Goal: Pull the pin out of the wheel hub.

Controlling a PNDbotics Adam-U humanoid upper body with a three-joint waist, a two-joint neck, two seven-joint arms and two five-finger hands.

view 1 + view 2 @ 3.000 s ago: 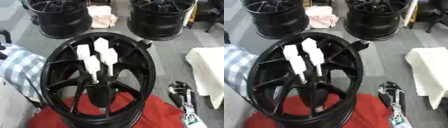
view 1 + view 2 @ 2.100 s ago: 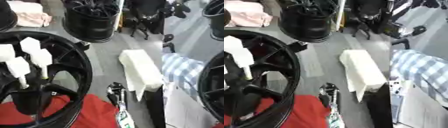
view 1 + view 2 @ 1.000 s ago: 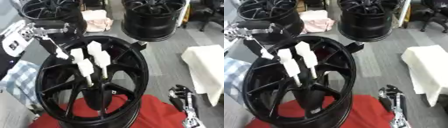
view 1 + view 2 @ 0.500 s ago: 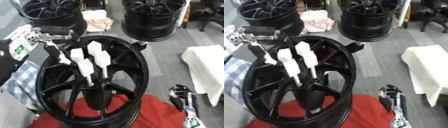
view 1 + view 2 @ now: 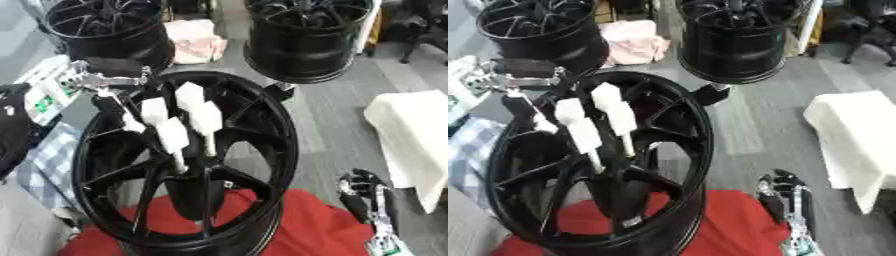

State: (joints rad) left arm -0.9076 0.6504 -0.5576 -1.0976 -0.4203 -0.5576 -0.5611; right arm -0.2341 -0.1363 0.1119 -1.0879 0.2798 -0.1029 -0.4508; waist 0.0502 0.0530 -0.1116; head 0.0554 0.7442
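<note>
Change: since half a second ago the left robot hand (image 5: 109,80) has come further in over the wheel hub's upper left rim, its dark fingers now right beside the leftmost white pin; the hub and the pins have stayed put.
Wheel hub: the large black wheel hub (image 5: 262,150) fills the middle of both views, tilted with its open face up, its lower edge resting on a red cloth (image 5: 306,232).
Other rims: two more black rims stand on the grey floor behind it, one at the upper left (image 5: 105,30), one at the upper right (image 5: 306,40), with a pinkish cloth (image 5: 197,42) lying between them.
White bundle: a white wrapped bundle (image 5: 411,130) lies on the floor to the right, well apart from the hub.
Pins: a cluster of white-headed pins (image 5: 188,120) stands up from the hub's centre, their thin stems running down into it; the small white piece (image 5: 131,122) at the left of the cluster is the left robot hand's own fingertip.
Left robot hand: silver and black, reaching in from the left edge; it is right beside the leftmost white pin, but I cannot tell whether its fingers close on it.
Right robot hand: the right robot hand (image 5: 363,192) rests at the lower right by the red cloth, fingers relaxed and pointing up, holding nothing.
</note>
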